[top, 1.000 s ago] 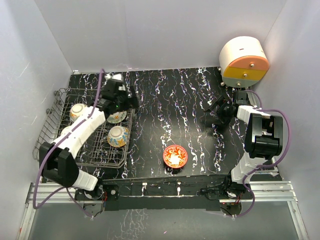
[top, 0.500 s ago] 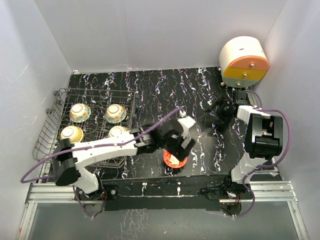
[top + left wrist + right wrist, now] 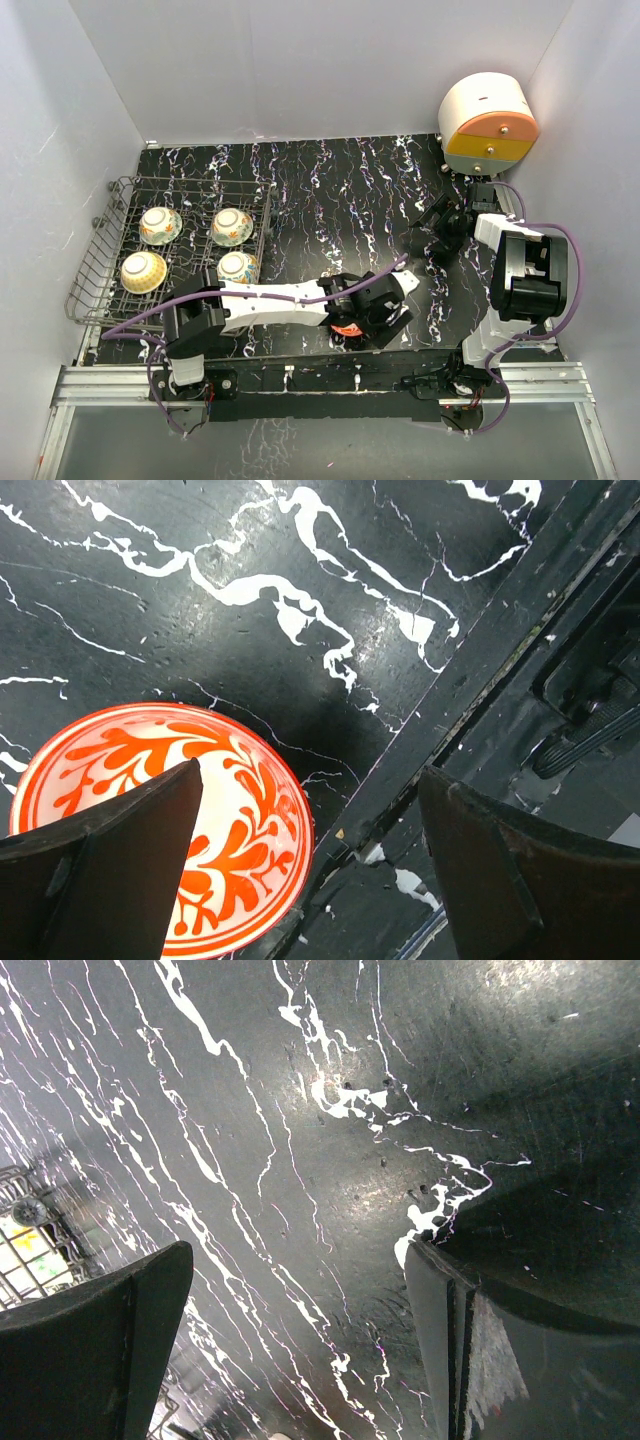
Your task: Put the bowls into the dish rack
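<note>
The red-orange bowl [image 3: 346,330] sits on the black marbled table near its front edge, mostly hidden under my left gripper [image 3: 365,312]. In the left wrist view the bowl [image 3: 230,810] lies lower left, upright, and my left gripper [image 3: 312,772] is open just above it: one finger overlaps the bowl's inside, the other is past its right rim. The dish rack [image 3: 92,262] stands at the left with several bowls upside down, among them a yellow one [image 3: 143,270] and one [image 3: 238,266] at its right. My right gripper [image 3: 430,235] is open and empty over bare table [image 3: 300,1250].
A round cream, orange and yellow container [image 3: 488,125] stands at the back right corner. The table's front edge and metal rail [image 3: 480,680] run close beside the red-orange bowl. A corner of the rack [image 3: 25,1245] shows at the left of the right wrist view.
My left arm has swung from the rack, leaving a bowl there, across to the front centre and now hangs over the red-orange bowl. The right arm has barely moved.
</note>
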Robot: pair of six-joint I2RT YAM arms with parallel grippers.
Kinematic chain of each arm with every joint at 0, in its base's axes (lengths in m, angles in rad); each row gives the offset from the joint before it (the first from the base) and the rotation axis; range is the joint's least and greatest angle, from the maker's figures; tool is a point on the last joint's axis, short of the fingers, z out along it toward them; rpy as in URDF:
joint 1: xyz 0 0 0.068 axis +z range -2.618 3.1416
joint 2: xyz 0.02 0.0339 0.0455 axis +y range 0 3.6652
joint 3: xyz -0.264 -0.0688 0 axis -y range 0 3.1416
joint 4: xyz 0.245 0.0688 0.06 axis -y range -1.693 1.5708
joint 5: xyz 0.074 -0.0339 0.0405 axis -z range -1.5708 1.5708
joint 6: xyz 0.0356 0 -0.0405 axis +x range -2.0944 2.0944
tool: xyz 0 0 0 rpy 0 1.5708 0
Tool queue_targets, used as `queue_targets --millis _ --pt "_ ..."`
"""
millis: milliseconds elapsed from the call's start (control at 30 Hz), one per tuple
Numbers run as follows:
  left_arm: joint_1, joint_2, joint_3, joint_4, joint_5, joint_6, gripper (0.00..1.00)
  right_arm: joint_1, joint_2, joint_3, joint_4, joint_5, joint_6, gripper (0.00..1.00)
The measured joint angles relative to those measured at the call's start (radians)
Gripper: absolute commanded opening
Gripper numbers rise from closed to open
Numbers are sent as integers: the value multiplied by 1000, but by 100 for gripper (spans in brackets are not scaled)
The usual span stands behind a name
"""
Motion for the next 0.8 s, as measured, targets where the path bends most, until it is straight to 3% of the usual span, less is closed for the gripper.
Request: queue_targets --millis 400,533,667,800 --pt "0 5 -109 85 -60 -39 66 -9 0 -2 1 -8 -12 91" --pt "0 11 -141 86 -87 -51 38 -12 0 -2 0 -11 -15 91" --pt "-2 11 -150 107 -109 -48 27 -14 0 -2 0 -11 -19 91" --pt "-10 1 -153 136 -145 -40 0 -16 0 -2 0 -12 -21 91"
